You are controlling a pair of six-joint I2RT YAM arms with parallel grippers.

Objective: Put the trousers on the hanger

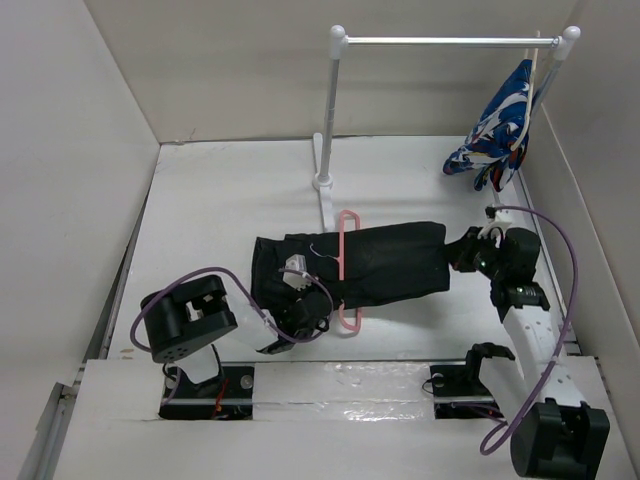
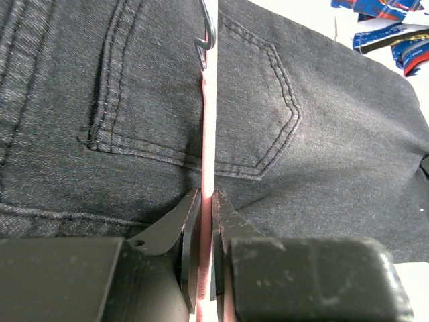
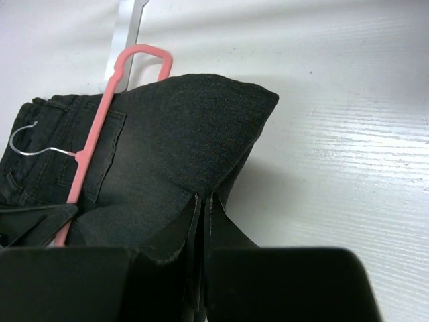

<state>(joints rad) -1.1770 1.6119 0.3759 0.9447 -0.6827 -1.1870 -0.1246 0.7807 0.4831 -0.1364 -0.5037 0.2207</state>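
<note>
Your left end effector (image 2: pixel 207 201) is clenched on the thin pink triangular hanger (image 2: pixel 208 134), pinching its bar at the 6 o'clock end. The slim metal hook (image 2: pixel 209 33) lies farther along, over the stitched back pockets (image 2: pixel 258 107). Your right end effector (image 3: pixel 203 204) is grasping a fold of the long black fabric trousers (image 3: pixel 188 134) at their 3 o'clock end, where the cloth is drawn up into a peak over the white worktop (image 3: pixel 335 168). From above, the trousers lie mid-worktop, stretched from 9 to 3 o'clock, with the hanger crossing them from 12 to 6. The white-and-silver rail stand (image 1: pixel 331 110) stands at 12 o'clock, and a blue-white-red patterned garment (image 1: pixel 500 125) hangs from it at 2 o'clock.
</note>
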